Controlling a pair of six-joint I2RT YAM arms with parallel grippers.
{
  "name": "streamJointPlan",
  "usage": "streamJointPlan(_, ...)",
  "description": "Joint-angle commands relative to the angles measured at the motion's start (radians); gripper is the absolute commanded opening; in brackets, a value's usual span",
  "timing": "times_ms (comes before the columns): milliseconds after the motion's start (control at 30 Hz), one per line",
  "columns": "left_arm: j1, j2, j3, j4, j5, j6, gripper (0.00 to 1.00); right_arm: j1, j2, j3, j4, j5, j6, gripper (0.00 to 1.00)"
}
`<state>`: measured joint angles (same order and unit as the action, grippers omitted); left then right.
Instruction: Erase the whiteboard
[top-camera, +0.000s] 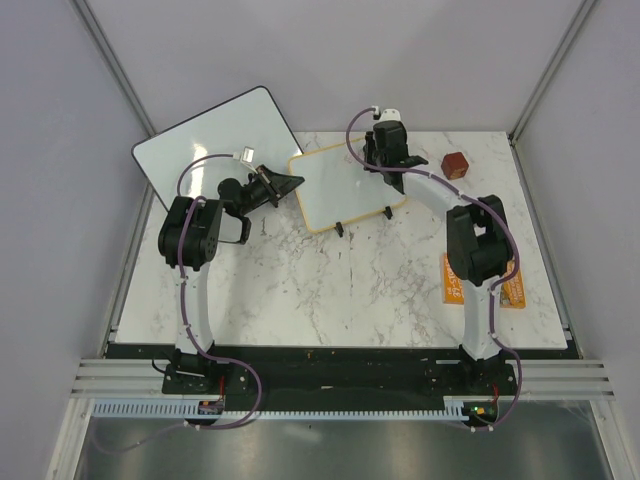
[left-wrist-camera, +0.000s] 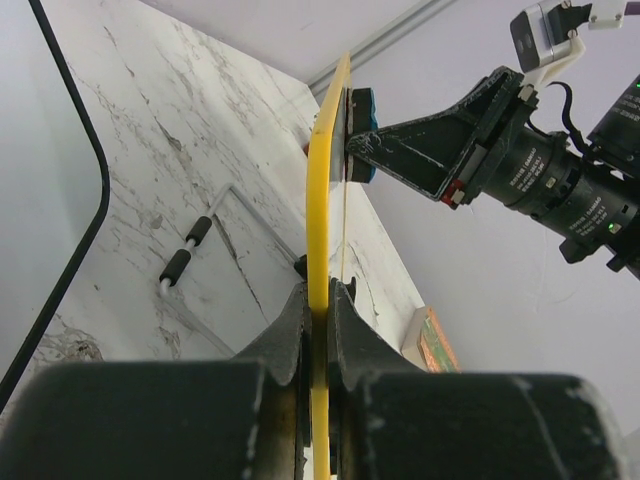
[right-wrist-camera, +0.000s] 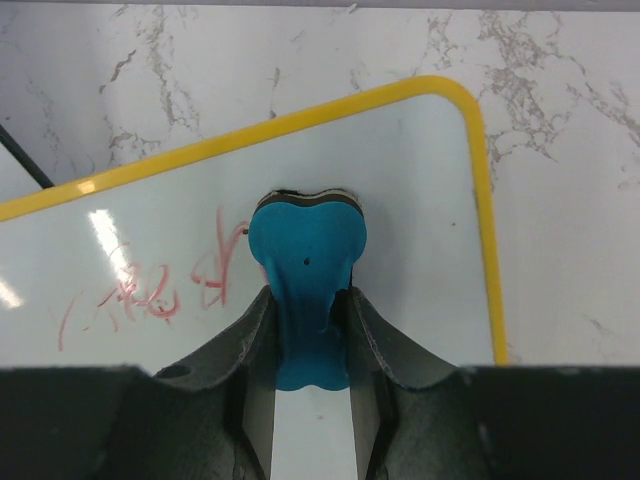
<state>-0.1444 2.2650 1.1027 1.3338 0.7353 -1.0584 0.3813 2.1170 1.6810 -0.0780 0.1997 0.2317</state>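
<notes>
Two grippers share the job. The left gripper (left-wrist-camera: 318, 300) is clamped tight on the frame of the whiteboard (top-camera: 335, 195), which sits by the far edge of the table (top-camera: 330, 290). The right gripper (right-wrist-camera: 310, 335), partly closed, grips a blue eraser (right-wrist-camera: 307, 250) against the board. Wiping looks underway; the next stroke should sweep across the red writing (right-wrist-camera: 150, 295).

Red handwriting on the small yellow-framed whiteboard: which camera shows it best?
The right wrist view: the red handwriting faces it directly. The top view shows the yellow-framed whiteboard too small to read; the left wrist view sees only its edge.
</notes>
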Motion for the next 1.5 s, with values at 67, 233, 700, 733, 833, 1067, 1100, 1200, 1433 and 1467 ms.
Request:
streamJointPlan(67, -0.026, -0.001, 0.000, 0.107, 0.090, 0.020, 0.02, -0.018, 0.069, 0.103, -0.100, -0.049, -0.012, 0.00)
streamJointPlan(233, -0.027, -0.004, -0.003, 0.108, 0.093, 0.021, 0.02, -0.007, 0.113, 0.166, -0.163, -0.118, -0.028, 0.00)
streamJointPlan(700, -0.043, -0.018, -0.001, 0.082, 0.107, 0.051, 0.02, 0.131, 0.161, 0.177, -0.141, -0.281, -0.092, 0.00)
streamJointPlan(733, -0.043, -0.018, -0.001, 0.081, 0.108, 0.054, 0.02, 0.140, 0.166, 0.183, -0.141, -0.284, -0.097, 0.00)
streamJointPlan(833, -0.046, -0.021, -0.001, 0.079, 0.111, 0.058, 0.02, 0.166, 0.176, 0.194, -0.141, -0.246, -0.094, 0.00)
streamJointPlan(1067, -0.044, -0.022, 0.000, 0.077, 0.111, 0.061, 0.02, 0.166, 0.173, 0.194, -0.137, -0.212, -0.092, 0.00)
streamJointPlan(1100, -0.044, -0.022, 0.000, 0.074, 0.111, 0.061, 0.02, 0.166, 0.172, 0.194, -0.138, -0.191, -0.094, 0.00)
streamJointPlan(1200, -0.044, -0.024, -0.004, 0.074, 0.111, 0.063, 0.02, 0.153, 0.166, 0.190, -0.138, -0.097, -0.071, 0.00)
streamJointPlan(1433, -0.046, -0.025, -0.010, 0.077, 0.105, 0.064, 0.02, 0.071, 0.121, 0.146, -0.132, 0.033, -0.025, 0.00)
streamJointPlan(1467, -0.044, -0.030, -0.010, 0.077, 0.104, 0.066, 0.02, 0.064, 0.117, 0.138, -0.131, 0.052, -0.023, 0.00)
